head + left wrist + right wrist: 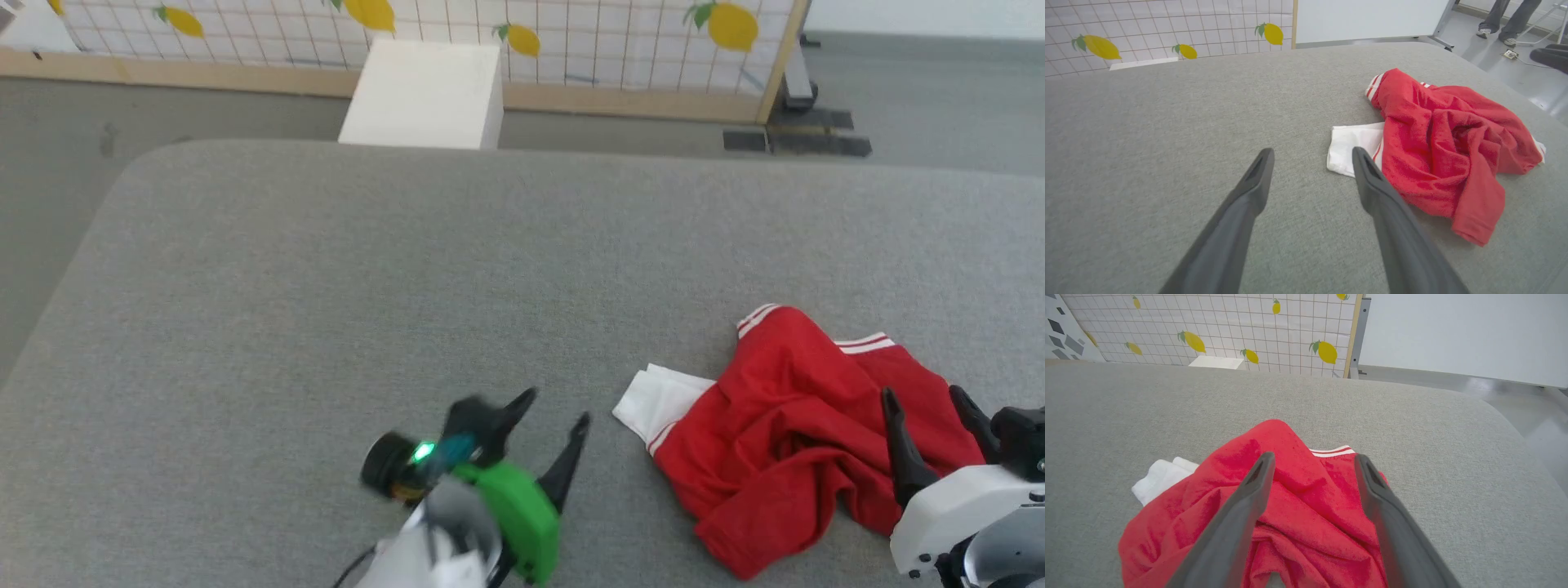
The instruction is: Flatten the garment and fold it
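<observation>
left gripper [558,406] is open, fingers spread wide with nothing between them. it sits over bare grey padded table [408,269], just left of the garment [775,408] and apart from it in the head view. in the left wrist view one fingertip [1357,152] lines up with the edge of the white sleeve [1349,143]; can't tell if it's touching. right gripper [921,392] is open too, about as wide, holding nothing. its fingers are over the right part of the red fabric. in the right wrist view both fingers [1257,477] lie across the crumpled red with cloth showing in the gap between them; contact with the cloth unclear, no pinch visible. garment is bunched up, not flat, at the near right of the table. red body is heaped in folds, and one white sleeve sticks out flat toward the left gripper. red-white striped trim [865,343] shows along the far edge, and a red flap trails toward the near edge. printed graphic isn't readable in the folds. beyond the table are a white box [424,94] and a lemon-print grid panel [571,33]. a person's legs [1502,20] stand on the floor past the table's far right corner in the left wrist view.
</observation>
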Robot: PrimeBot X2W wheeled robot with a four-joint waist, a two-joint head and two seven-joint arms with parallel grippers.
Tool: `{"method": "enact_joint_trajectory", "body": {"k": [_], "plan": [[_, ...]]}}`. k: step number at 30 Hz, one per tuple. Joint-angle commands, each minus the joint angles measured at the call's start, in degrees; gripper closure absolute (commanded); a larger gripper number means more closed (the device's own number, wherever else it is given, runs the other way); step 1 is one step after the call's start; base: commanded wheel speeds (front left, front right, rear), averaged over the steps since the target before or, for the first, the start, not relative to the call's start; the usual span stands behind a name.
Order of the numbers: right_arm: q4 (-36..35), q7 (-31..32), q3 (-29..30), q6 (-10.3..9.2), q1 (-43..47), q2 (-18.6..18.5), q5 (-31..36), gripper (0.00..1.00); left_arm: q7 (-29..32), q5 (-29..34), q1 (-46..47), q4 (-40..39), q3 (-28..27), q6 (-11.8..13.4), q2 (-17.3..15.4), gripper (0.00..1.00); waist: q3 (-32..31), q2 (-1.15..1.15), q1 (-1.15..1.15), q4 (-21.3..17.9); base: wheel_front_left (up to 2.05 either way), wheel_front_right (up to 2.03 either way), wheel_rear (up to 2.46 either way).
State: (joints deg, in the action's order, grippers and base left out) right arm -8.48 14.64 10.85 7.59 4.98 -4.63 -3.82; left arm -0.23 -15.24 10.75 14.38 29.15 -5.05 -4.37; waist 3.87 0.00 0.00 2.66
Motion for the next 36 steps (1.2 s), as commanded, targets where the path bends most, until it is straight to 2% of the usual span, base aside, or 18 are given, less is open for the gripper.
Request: {"method": "enact_joint_trajectory", "body": {"k": [1,9,13,14,18,19,20,23,27,32,36], "plan": [[0.01,-0.78,-0.03,-0.1,0.35,0.09,-0.14,0.0,2.82,-1.17,4.06,0.87,1.49,-0.66,0.74,0.0,3.37,0.0,0.0,-2.04,0.0,0.0,0.0],[1.19,-2.19,0.46,-0.1,-1.97,-0.58,0.19,0.0,21.76,-5.46,20.97,11.19,8.12,-2.01,1.39,0.0,8.43,0.0,0.0,-5.62,0.0,0.0,0.0],[1.62,-2.84,0.36,-0.1,-3.25,-0.49,0.07,0.0,26.5,-8.94,26.18,15.6,10.09,-2.18,1.46,0.0,10.5,0.0,0.0,-7.18,0.0,0.0,0.0],[2.05,-3.34,0.49,-0.1,-4.0,-0.43,0.11,0.0,29.76,-12.4,28.49,17.96,12.49,-2.26,1.47,0.0,11.52,0.0,0.0,-7.84,0.0,0.0,0.0],[2.75,-3.83,1.17,-0.1,-4.57,-0.33,0.3,0.0,33.34,-17.87,29.84,20.19,16.09,-2.34,1.48,0.0,12.24,0.0,0.0,-7.99,0.0,0.0,0.0],[2.86,-3.92,1.27,-0.1,-4.63,-0.32,0.35,0.0,33.91,-18.6,29.99,20.72,16.94,-2.36,1.48,0.36,12.33,0.0,0.0,-7.91,0.0,0.0,0.0],[2.96,-4.04,1.39,-0.1,-4.7,-0.29,0.44,0.0,34.23,-19.52,30.07,21.27,17.74,-2.37,1.48,1.0,12.39,0.0,0.0,-7.75,0.0,0.0,0.0],[3.0,-4.23,1.53,-0.1,-4.86,-0.17,0.58,0.0,32.21,-20.6,30.32,22.43,18.58,-2.39,1.48,1.0,12.24,0.0,0.0,-6.8,0.0,0.0,0.0],[3.03,-3.98,1.65,-0.1,-4.41,-0.3,0.81,0.0,22.24,-21.28,29.15,22.93,15.13,-1.49,0.41,1.0,10.4,0.0,0.0,-4.65,0.0,0.0,0.0],[3.0,-3.1,2.03,-0.1,-2.56,-0.53,0.9,0.0,8.96,-22.39,24.82,20.29,7.66,3.24,-5.32,1.0,6.55,0.0,0.0,-0.89,0.0,0.0,0.0],[3.0,-2.09,1.79,-0.1,-0.8,-0.36,0.71,0.0,2.92,-23.87,18.68,16.23,1.98,7.2,-11.55,1.0,3.74,0.0,0.0,2.26,0.0,0.0,0.0]]}}
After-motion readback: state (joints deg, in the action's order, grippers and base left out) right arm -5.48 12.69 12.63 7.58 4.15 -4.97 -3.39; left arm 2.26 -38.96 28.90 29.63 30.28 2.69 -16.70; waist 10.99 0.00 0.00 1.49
